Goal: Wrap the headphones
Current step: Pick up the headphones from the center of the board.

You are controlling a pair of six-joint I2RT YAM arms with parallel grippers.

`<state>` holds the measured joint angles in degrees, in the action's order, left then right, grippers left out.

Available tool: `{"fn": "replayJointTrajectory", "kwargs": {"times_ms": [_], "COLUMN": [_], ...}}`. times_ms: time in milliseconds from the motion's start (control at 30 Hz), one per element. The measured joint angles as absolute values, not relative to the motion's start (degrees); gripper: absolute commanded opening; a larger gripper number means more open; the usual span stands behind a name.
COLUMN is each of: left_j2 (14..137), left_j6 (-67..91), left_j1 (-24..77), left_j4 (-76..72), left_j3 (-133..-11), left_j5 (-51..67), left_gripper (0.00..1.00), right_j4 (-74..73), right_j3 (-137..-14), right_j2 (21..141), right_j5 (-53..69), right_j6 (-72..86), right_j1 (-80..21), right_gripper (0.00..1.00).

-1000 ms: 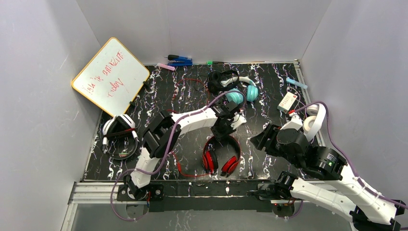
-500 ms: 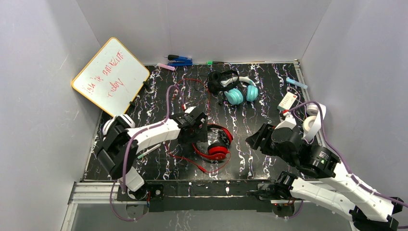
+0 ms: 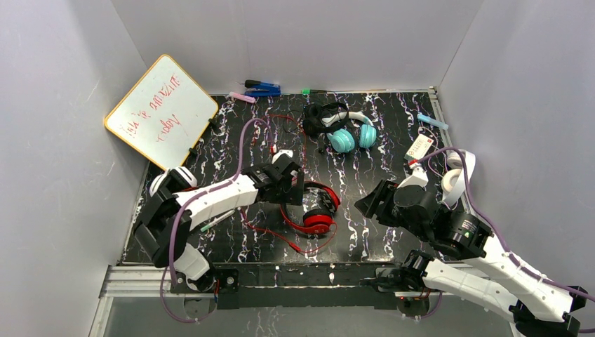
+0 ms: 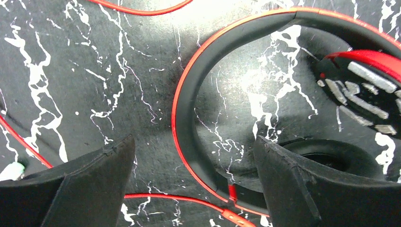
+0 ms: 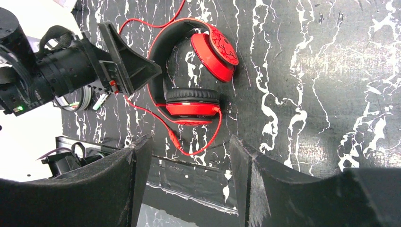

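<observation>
At centre of the top view, the red headphones (image 3: 313,210) lie flat on the desk (image 3: 393,126), in easy reach of both arms. Their cord (image 4: 170,196) is loose in loops to the lower left, so wrapping is not done. The left tool (image 3: 291,184) sits at the band's left side, fingers spread wide and gripping nothing. Its wrist view shows the band curving between the two fingers, likely lined up to take it. The right tool (image 3: 370,202) hangs to the right of the pair, fingers apart and empty, its camera on the cups, probably placed to handle the cord. The teal pair (image 3: 353,137) and black pair (image 3: 319,116) sit upper centre and the white pair (image 3: 457,175) at the right edge, all apart from the work spot.
</observation>
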<state>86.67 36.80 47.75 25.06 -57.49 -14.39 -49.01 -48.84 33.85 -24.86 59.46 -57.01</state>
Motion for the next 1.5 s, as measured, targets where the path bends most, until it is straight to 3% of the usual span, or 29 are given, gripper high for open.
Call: {"fn": "replayJointTrajectory", "kwargs": {"times_ms": [333, 667, 733, 867, 900, 1167, 1500], "left_j2": [95.77, 102.30, 102.43, 102.17, 102.08, 101.38, 92.60], "left_j6": [27.40, 29.02, 30.13, 31.42, 31.55, 32.25, 32.58], "left_j1": [47.35, 46.63, 46.59, 46.57, 46.50, 46.35, 46.41], "left_j4": [25.30, 25.34, 24.95, 22.92, 22.61, 22.83, 37.01], "left_j3": [-62.28, -64.14, -64.07, -63.07, -62.89, -62.72, -68.05], "left_j5": [-13.82, -12.71, -12.12, -11.68, -11.77, -11.77, -18.33], "left_gripper": [0.69, 0.57, 0.50, 0.23, 0.21, 0.14, 0.00], "right_j4": [-48.95, -48.97, -48.95, -48.93, -48.90, -47.35, -45.36], "right_j3": [-48.84, -48.84, -48.84, -48.84, -48.84, -48.84, -48.84], "right_j2": [33.85, 33.56, 33.23, 33.10, 33.17, 36.05, 37.47], "right_j5": [-23.81, -23.62, -23.64, -23.64, -23.64, -23.57, -23.55], "right_j6": [60.18, 61.34, 61.34, 61.32, 61.32, 61.08, 60.12], "right_j1": [-57.01, -57.01, -57.01, -57.01, -57.01, -57.01, -57.01], "right_gripper": [0.69, 0.69, 0.69, 0.69, 0.69, 0.69, 0.69]}}
